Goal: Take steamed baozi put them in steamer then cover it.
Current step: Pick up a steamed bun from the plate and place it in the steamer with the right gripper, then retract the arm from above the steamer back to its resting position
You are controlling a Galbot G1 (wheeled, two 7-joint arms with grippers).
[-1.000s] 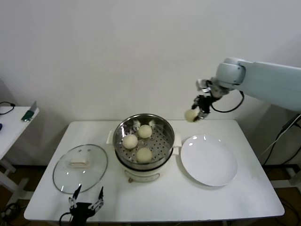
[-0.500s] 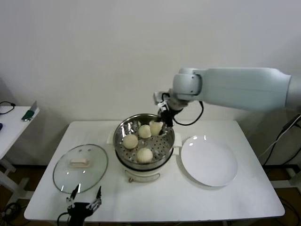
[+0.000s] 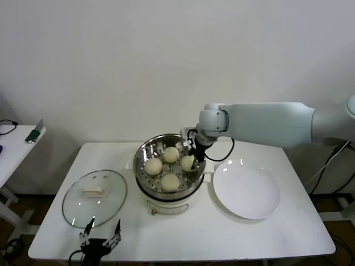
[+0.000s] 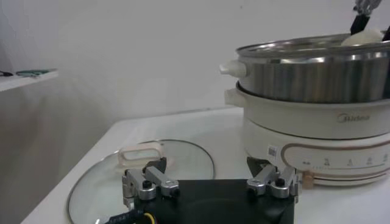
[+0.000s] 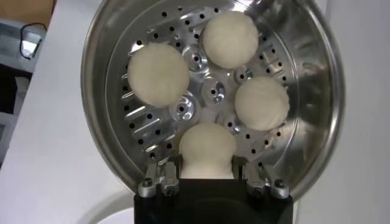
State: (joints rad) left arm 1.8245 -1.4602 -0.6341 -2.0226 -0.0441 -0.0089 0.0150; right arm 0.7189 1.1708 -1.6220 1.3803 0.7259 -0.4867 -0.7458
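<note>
On the table's left side lies the glass lid (image 3: 95,198), flat, with the left gripper (image 3: 100,235) parked near its front edge, fingers spread and empty. Further right stands the steamer (image 3: 170,166), three buns (image 3: 153,166) already resting on its perforated tray. Over the tray's right part the right gripper (image 3: 191,158) is clamped on the fourth bun (image 3: 187,162), low inside the pot. Rightmost sits the white plate (image 3: 246,189), holding nothing. Left to do, as I judge: release this last bun, then set the lid on the steamer
</note>
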